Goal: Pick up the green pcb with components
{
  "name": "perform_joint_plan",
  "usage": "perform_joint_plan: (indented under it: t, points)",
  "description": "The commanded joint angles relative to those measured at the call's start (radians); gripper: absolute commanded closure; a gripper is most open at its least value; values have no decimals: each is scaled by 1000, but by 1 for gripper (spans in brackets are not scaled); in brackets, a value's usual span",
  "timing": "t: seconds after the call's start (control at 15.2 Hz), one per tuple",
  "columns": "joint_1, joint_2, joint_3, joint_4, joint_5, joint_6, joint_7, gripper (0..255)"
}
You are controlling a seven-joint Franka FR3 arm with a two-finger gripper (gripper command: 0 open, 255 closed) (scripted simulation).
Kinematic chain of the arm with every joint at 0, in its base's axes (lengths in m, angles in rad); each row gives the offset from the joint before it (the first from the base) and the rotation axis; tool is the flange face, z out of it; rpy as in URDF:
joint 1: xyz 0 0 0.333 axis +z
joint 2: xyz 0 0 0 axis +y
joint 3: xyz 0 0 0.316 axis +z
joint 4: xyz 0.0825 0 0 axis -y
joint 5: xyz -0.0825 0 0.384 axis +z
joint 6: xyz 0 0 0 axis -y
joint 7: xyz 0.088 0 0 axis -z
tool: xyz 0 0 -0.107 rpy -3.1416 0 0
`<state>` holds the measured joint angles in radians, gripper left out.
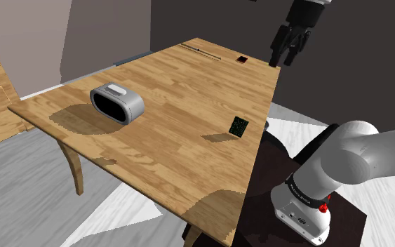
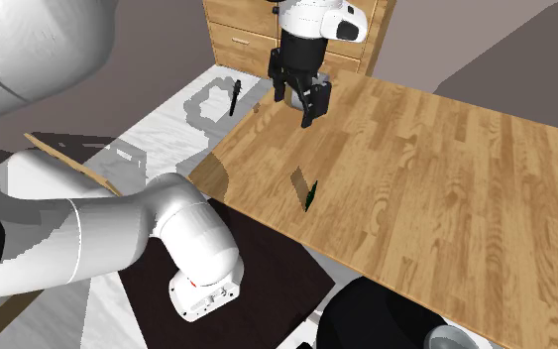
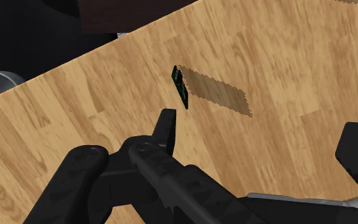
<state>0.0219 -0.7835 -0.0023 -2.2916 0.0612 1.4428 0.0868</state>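
Near the table edge on the stand's side, the green circuit board (image 1: 239, 125) stands up on one of its own edges on the wooden table (image 1: 175, 140), its green face with small parts turned toward the shoulder camera. It throws a dark shadow across the planks toward the shoulder view's left. In the second exterior view the board (image 2: 311, 193) shows nearly edge-on, just inside the table's rim, and in the wrist view it (image 3: 180, 87) is a thin dark green sliver ahead of the fingers, with its shadow lying beside it

The gripper (image 1: 284, 57) hangs in the air above the table, well apart from the board. Its two black fingers (image 3: 166, 127) are spread wide and hold nothing, with bare wood between them

Farther along the table, toward the shoulder view's left, sits a grey rounded box (image 1: 117, 102) with a dark hollow front. A small dark square (image 1: 242, 59) lies near the far edge. The white arm (image 1: 357, 151) rises from the dark stand (image 1: 273, 172) at the shoulder view's lower right. A wooden dresser (image 2: 237, 30) stands behind the gripper in the second exterior view
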Motion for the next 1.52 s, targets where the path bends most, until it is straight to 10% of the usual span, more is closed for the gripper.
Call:
perform_joint_plan:
  t: [0.0,1.45]
  points:
    - [0,0,0,0,0,0,0,0]
    - [50,381,-135,-434,-162,732,-418,0]
